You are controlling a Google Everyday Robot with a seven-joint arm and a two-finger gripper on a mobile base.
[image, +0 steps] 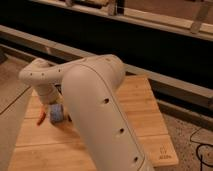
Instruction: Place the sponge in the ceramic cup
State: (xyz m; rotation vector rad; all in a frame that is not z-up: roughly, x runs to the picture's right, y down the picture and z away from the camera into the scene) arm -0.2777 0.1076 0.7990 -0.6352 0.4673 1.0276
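Over wooden table [145,110] left side | claw [52,106] at blue sponge [57,115] | grip: cannot tell

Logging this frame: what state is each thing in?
gripper: down at the left part of the wooden table, right above the sponge.
sponge: under the gripper, outside any cup; lifted or resting, unclear.
red chili pepper: lying on the table, left of the sponge.
ceramic cup: not visible.

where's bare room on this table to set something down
Bare wood on the light wooden table right of the white arm, up to its right edge, and the front-left strip below the small blue sponge. Crowded at left: the gripper is at the sponge, beside the red chili pepper.
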